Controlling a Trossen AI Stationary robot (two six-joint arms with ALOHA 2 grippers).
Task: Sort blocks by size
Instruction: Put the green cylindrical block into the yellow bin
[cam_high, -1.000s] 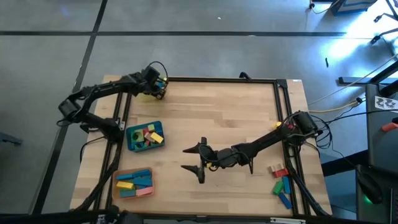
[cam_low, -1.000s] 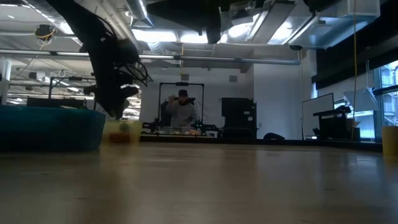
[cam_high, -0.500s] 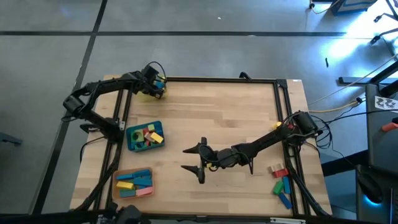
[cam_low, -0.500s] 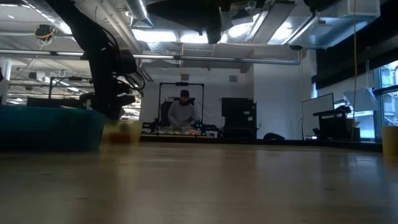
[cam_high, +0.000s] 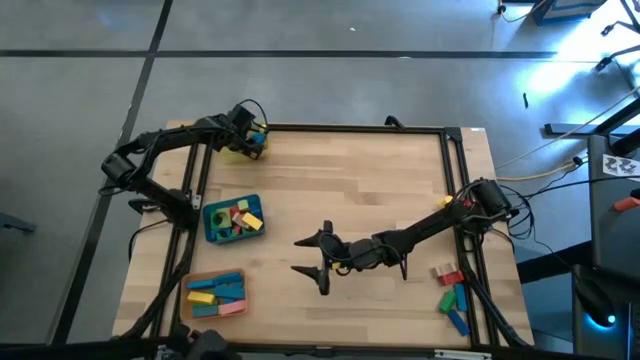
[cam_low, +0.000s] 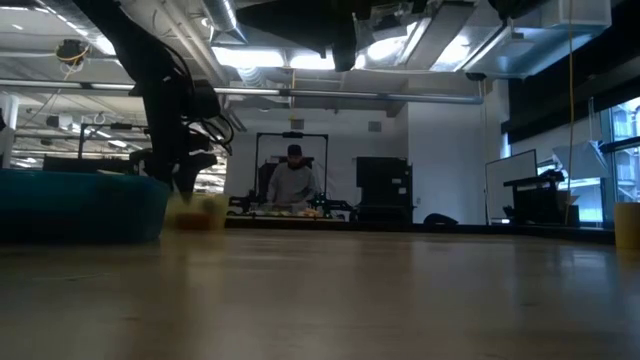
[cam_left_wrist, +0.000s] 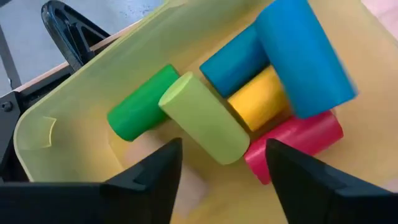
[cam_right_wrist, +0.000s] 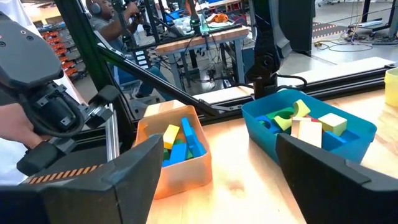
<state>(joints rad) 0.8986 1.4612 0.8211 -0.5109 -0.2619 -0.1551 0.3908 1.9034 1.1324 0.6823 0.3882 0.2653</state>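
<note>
The yellow tray (cam_left_wrist: 74, 93) at the table's far left corner holds several cylinder blocks: a dark green one, a light green one (cam_left_wrist: 205, 118), two blue, a yellow and a red one. The blocks lie on their sides, the larger blue one on top of others. My left gripper (cam_left_wrist: 221, 171) hangs open just above them, slanting down, and its fingers stand on either side of the light green block's near end without touching it. In the high view the left gripper (cam_high: 250, 140) is over that tray. My right gripper (cam_high: 303, 254) stands open and level at mid-table, pointing toward the table's left edge.
A blue tray (cam_high: 233, 219) and an orange tray (cam_high: 215, 294), both holding blocks, stand along the left side. A few loose blocks (cam_high: 452, 295) lie by the right edge. Bare wood lies between them. A person stands at a bench beyond the table (cam_low: 292, 185).
My left gripper has come down a little over the yellow tray and shifted slightly toward the table's far left corner. My right arm has kept still.
</note>
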